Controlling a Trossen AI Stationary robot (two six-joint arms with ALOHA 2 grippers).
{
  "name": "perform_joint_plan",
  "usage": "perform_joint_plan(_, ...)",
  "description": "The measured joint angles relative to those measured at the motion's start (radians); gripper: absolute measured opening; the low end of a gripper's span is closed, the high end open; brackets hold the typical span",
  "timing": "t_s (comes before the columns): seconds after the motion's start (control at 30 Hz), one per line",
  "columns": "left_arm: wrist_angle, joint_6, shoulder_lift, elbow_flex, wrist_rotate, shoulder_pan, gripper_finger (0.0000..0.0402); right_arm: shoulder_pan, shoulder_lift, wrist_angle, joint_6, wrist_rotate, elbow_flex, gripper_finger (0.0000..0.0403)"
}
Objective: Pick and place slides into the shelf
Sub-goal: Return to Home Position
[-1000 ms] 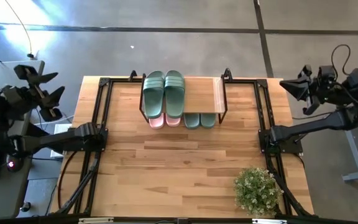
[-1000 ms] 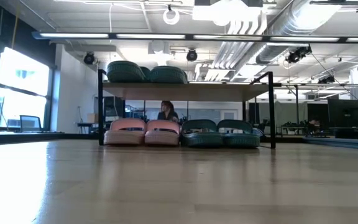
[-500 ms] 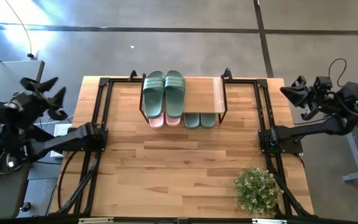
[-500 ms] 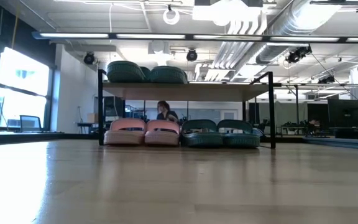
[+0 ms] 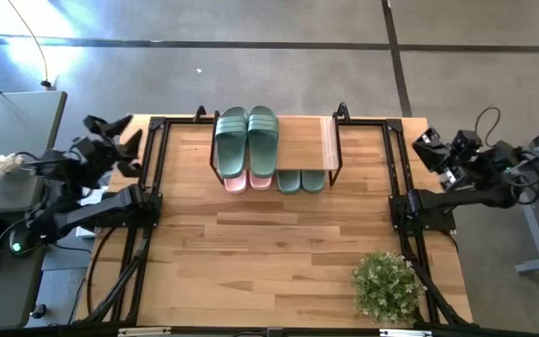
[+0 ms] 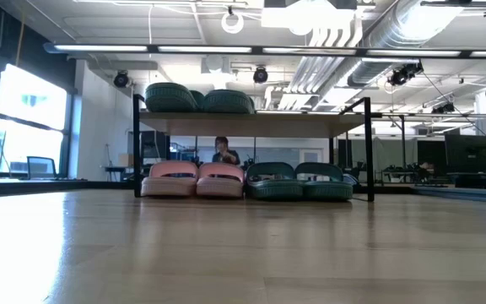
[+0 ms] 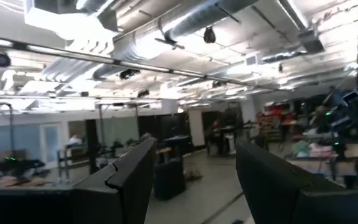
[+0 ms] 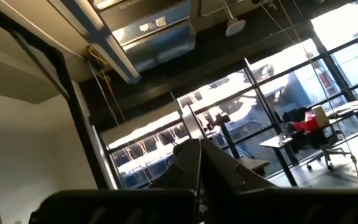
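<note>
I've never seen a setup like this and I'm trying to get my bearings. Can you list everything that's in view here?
upper green slides: two, sage green, side by side on the shelf's top plank, at its left part
pink slides: two, pale pink, under the plank, at the left
lower green slides: two, sage green, under the plank, right of the pink pair
shelf: one, light wood top, black frame, far middle of the table
plant: one, green, near right corner
table: one, light wood
person: one, far behind the shelf
left gripper: one, dark, open, off the table's left edge
right gripper: one, dark, shut, off the right edge
</note>
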Motion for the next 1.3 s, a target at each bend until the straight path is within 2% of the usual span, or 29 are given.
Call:
perform_joint_plan(0.3, 0.220, -0.116, 0.000, -0.243, 0.024, 0.000, 0.0204, 0.000, -0.017, 0.168, 0.094, 0.000, -0.195, 0.0000)
perform_joint_plan(0.53, 0.353, -0.182, 0.000, -0.373, 0.032, 0.000, 0.0204, 0.000, -0.017, 0.317, 0.172, -0.003, -0.348, 0.0000)
perform_joint_plan(1.0, 0.403, -0.267, 0.000, -0.493, 0.034, 0.000, 0.0204, 0.000, -0.017, 0.654, 0.262, -0.003, -0.620, 0.0000)
perform_joint_plan(1.3, 0.401, -0.304, 0.000, -0.566, 0.038, 0.000, 0.0204, 0.000, -0.017, 0.614, 0.246, -0.001, -0.632, 0.0000)
